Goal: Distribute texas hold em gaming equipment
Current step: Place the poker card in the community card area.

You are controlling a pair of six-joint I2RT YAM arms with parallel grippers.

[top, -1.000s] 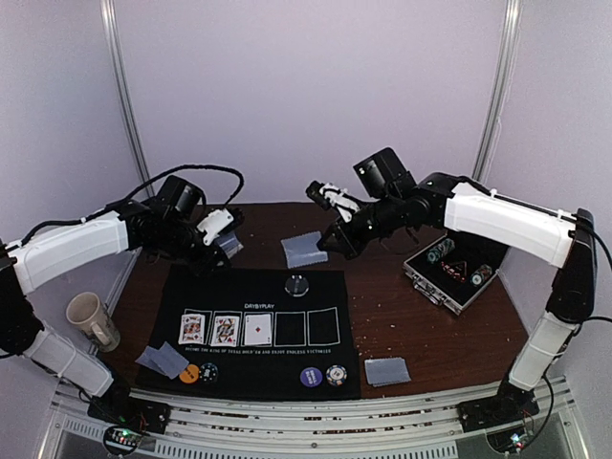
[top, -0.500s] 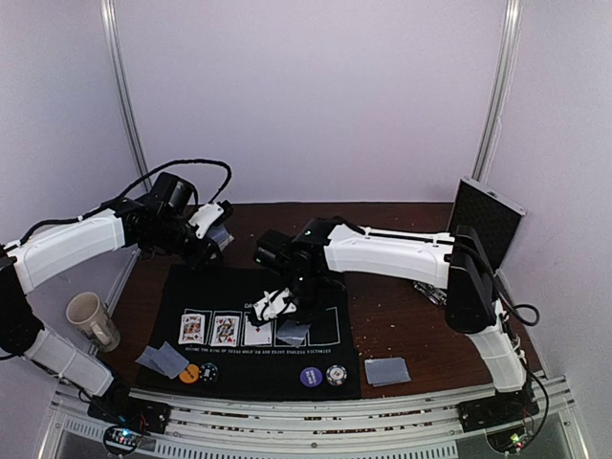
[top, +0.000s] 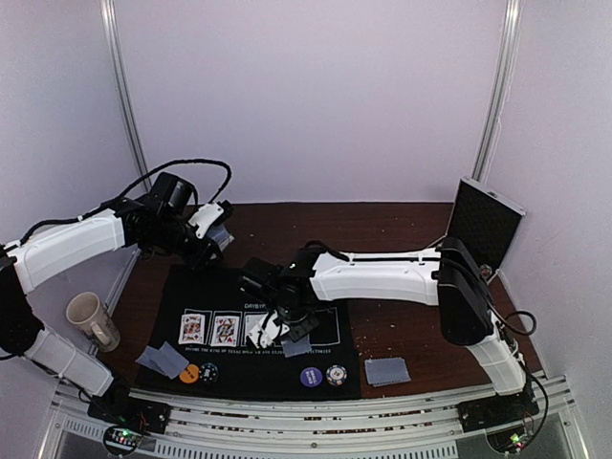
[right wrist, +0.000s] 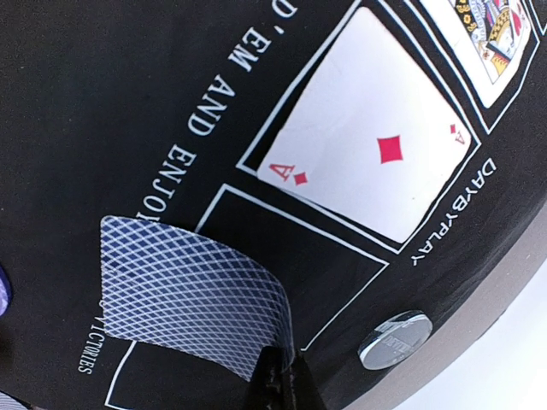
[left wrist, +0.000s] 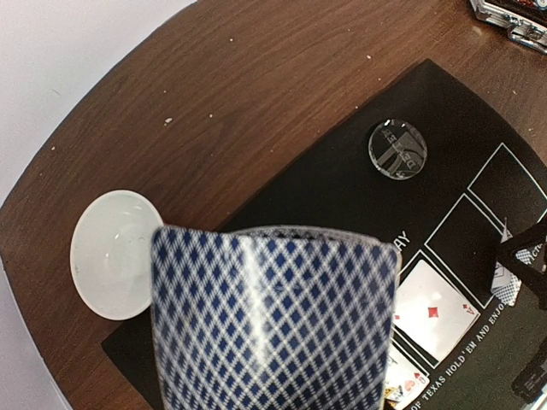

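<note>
The right tool (right wrist: 278, 380) hangs low over the black mat (top: 191, 287), I think because the fourth outlined box (right wrist: 291, 256), just beside the ace of diamonds (right wrist: 376, 162), has no card yet. Its jaws are fully closed and pinch one blue-checked card (right wrist: 197, 290) by its edge, back up and bent. The left tool (top: 212, 232) hovers over the far left of the bench (top: 382, 330), gripping the pack of cards (left wrist: 273, 316), probably as supply.

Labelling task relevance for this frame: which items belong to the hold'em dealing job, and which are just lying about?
Job:
- deck in left tool
- card pinched in right tool
- face-up cards
- face-down cards
- chips
- clear disc
- mat

Lying about:
- mug
- white bowl
- case, untouched
</note>
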